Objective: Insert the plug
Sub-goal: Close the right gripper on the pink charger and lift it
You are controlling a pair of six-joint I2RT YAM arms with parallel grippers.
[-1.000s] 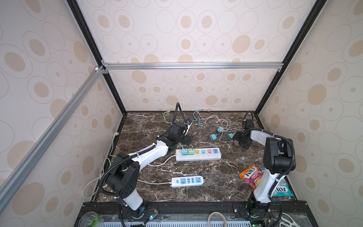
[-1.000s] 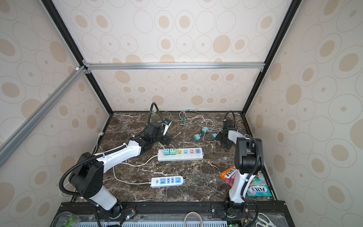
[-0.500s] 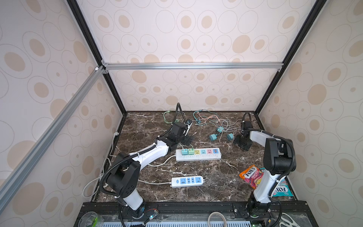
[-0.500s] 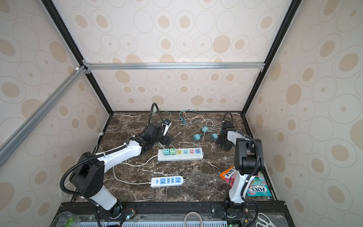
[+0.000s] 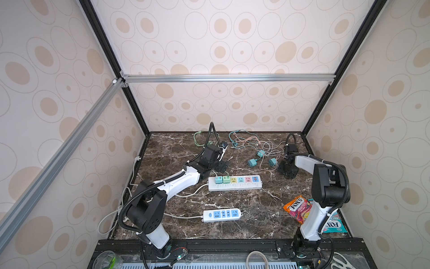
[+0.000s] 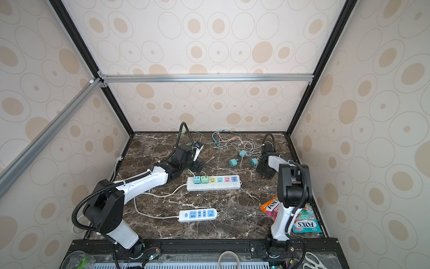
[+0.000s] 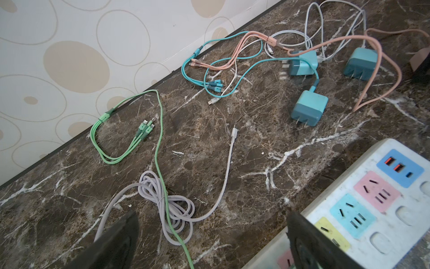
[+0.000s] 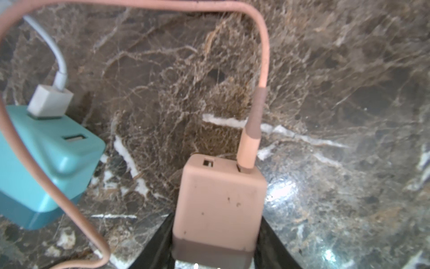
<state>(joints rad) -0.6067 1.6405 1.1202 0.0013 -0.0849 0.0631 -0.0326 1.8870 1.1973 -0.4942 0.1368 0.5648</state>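
Observation:
A pink plug [image 8: 218, 205] with a pink cable lies on the marble table between the black fingers [image 8: 158, 246] of my right gripper [image 8: 214, 256], which press on both its sides. In both top views that gripper [image 5: 287, 168] [image 6: 265, 168] is low at the back right and hides the plug. The multicoloured power strip [image 5: 235, 182] [image 6: 214, 182] [image 7: 372, 205] lies mid-table, a teal plug [image 5: 218, 179] and a green plug [image 5: 226, 179] seated at its left end. My left gripper [image 5: 222, 166] [image 7: 209, 244] hangs open and empty just behind that end.
Three loose teal plugs [image 5: 252, 162] [image 7: 309, 109] and tangled cables [image 5: 246, 142] lie at the back centre; one teal plug [image 8: 41, 163] sits beside the pink one. A coiled grey cable [image 7: 167, 207] lies under the left gripper. A white strip [image 5: 222, 214] and candy bags [image 5: 297, 207] lie in front.
The right gripper's jaws have come together round the pink plug and the gripper has shifted slightly. The left arm has not moved.

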